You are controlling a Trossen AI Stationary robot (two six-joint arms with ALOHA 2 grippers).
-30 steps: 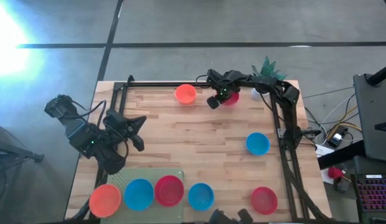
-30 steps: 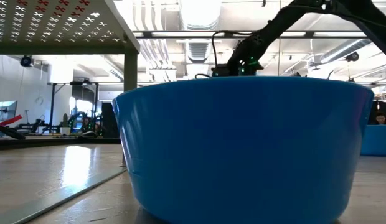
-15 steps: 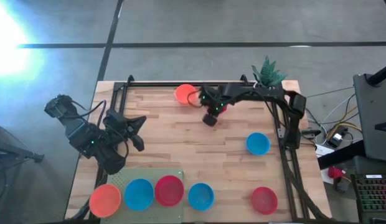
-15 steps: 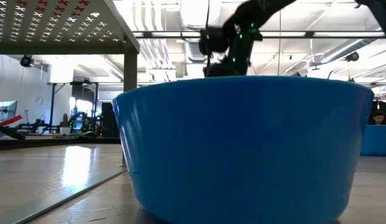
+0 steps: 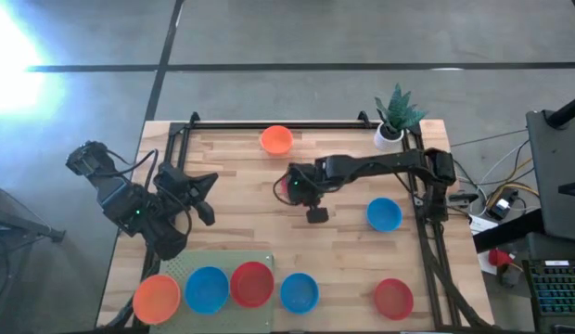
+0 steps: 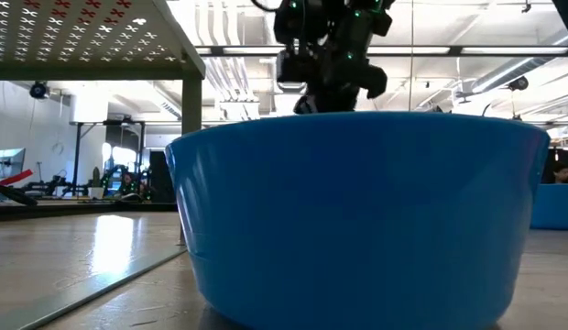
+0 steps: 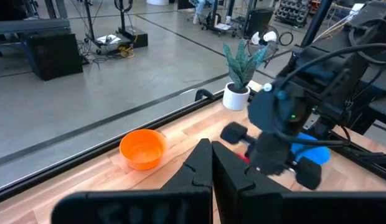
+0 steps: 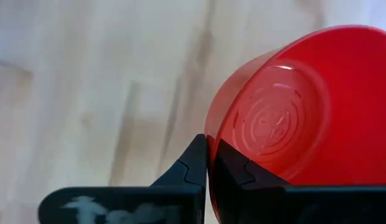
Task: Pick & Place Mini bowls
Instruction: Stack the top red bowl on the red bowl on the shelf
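Gripping a red mini bowl (image 8: 292, 106), right pincer (image 8: 208, 163) above mid-table.

1. I have a butcher-block wooden table (image 5: 260, 218), carrying everything below.
2. Pale perforated mat (image 5: 223, 263) at the near edge; a blue bowl (image 5: 207, 289) and red bowl (image 5: 251, 283) rest on it.
3. Orange bowl (image 5: 157, 296) at the near left corner.
4. Further bowls on bare wood: blue (image 5: 299, 292), red (image 5: 394, 298), blue (image 5: 384, 214), orange (image 5: 276, 140).
5. White potted plant (image 5: 392, 121) at the far right corner.
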